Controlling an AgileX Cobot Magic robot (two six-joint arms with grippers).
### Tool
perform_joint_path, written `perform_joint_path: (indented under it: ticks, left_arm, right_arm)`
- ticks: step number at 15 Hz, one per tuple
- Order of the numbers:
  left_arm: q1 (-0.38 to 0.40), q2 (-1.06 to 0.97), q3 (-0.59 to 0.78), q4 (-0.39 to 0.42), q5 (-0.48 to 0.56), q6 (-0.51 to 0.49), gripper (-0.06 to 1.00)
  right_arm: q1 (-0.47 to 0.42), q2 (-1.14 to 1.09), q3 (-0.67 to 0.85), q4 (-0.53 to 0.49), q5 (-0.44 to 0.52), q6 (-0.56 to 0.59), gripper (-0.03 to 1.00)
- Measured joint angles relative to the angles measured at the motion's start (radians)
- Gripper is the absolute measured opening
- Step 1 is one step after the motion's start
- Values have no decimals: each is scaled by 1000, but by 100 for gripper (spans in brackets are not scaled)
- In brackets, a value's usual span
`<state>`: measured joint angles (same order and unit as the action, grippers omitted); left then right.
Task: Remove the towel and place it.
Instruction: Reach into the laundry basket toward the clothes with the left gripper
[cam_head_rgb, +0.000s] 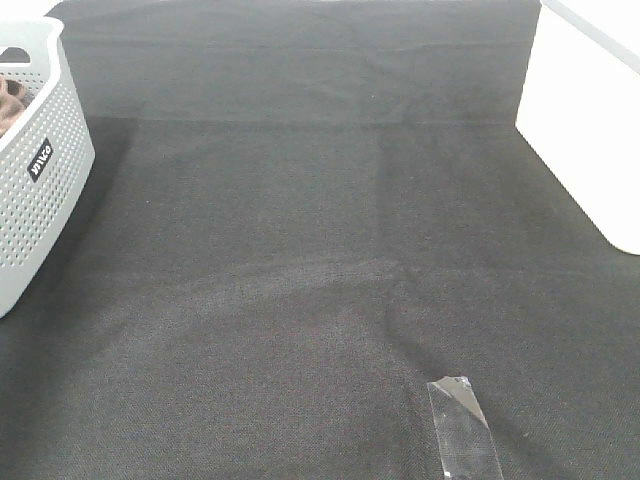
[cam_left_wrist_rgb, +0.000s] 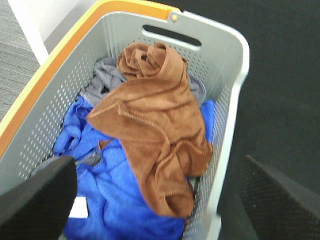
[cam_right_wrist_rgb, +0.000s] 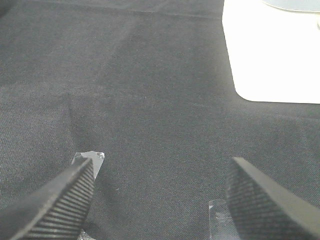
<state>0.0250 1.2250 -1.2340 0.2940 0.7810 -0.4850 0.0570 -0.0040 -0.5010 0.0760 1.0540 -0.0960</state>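
The brown towel (cam_left_wrist_rgb: 160, 130) lies crumpled on top of other cloths inside the grey basket (cam_left_wrist_rgb: 235, 75). In the exterior high view only a sliver of the towel (cam_head_rgb: 12, 100) shows inside the basket (cam_head_rgb: 45, 190) at the far left. My left gripper (cam_left_wrist_rgb: 160, 200) hovers open above the basket, its black fingers (cam_left_wrist_rgb: 37, 192) spread on either side of the towel, touching nothing. My right gripper (cam_right_wrist_rgb: 160, 195) is open and empty above the black cloth-covered table (cam_head_rgb: 320, 250). Neither arm shows in the exterior high view.
A blue cloth (cam_left_wrist_rgb: 115, 195) and a grey cloth (cam_left_wrist_rgb: 105, 75) lie under the towel in the basket, whose far rim is orange (cam_left_wrist_rgb: 60, 55). A strip of clear tape (cam_head_rgb: 462, 425) lies on the table near the front. A white object (cam_head_rgb: 585, 130) stands at the right.
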Motion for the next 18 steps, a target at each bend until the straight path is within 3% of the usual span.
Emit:
perform_joint_path:
  ticks: [3,6,8,10,18]
  left_arm:
    - [28,117,-59,34,-13,-107,83]
    - [97,202,-62,35,-29,-138,83]
    - [238,287,-62,6,-68,-165,82]
    - [295,334,-62,-51,-137,-161,82]
    - [278,581,-63,-174,-365,-216,82]
  right_arm:
    - [0,0,0,0,0,0,70]
    - [0,0,0,0,0,0,70]
    - [0,0,0,0,-1,0,70]
    - [0,0,0,0,-1,0,70]
    - [0,0,0,0,-1,1,70]
